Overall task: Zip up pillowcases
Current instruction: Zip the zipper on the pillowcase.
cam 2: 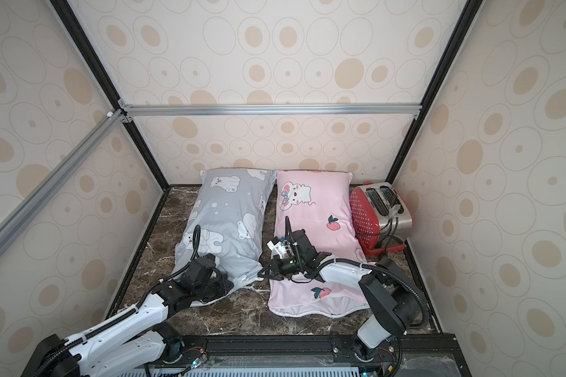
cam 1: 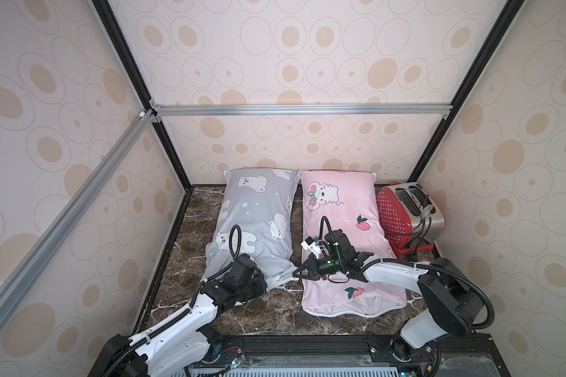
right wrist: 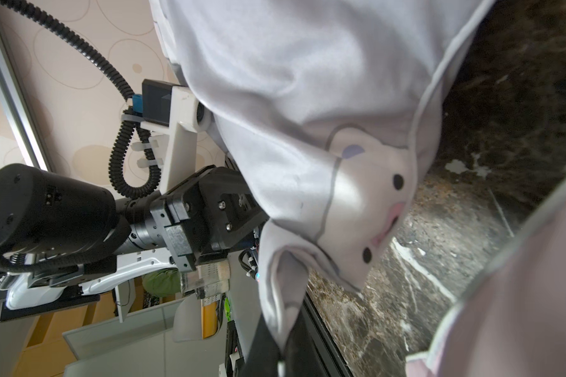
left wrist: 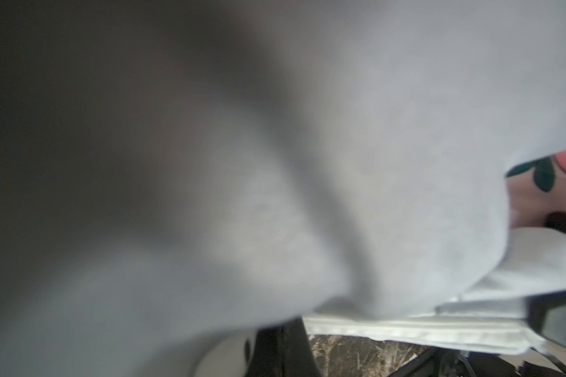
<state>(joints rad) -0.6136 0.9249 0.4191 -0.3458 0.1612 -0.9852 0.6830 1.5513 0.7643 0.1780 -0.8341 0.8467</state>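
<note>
In both top views the grey pillow (cam 1: 255,222) (cam 2: 229,212) lies on the worktop (cam 1: 275,313) at nine o'clock of the pink pillow (cam 1: 340,212) (cam 2: 314,209), the two just beside each other; a red toaster (cam 1: 406,215) (cam 2: 376,212) stands at three o'clock of the pink one. The left end effector (cam 1: 268,285) (cam 2: 236,283) sits at the grey pillow's six o'clock end, its tips hidden under the wrist; the right end effector (cam 1: 296,274) (cam 2: 261,273) reaches across the pink pillow to the grey pillow's five o'clock corner, fingers pressed together on the cloth there. The pink pillow's six o'clock end gapes and shows white lining, so that zip looks undone.

In the left wrist view grey cloth (left wrist: 373,163) fills nearly everything; a white zip edge (left wrist: 406,329) runs along below it; the left end effector is pressed together, but whether on the zip pull or on plain cloth I cannot tell.

In the right wrist view the grey pillow (right wrist: 307,130) is drawn to a point into the right end effector (right wrist: 275,352), which pinches its corner; the left arm (right wrist: 193,212) is close behind.

My judgement: the grey zip is the one in hand, how far closed I cannot tell; the pink one is left to do.
</note>
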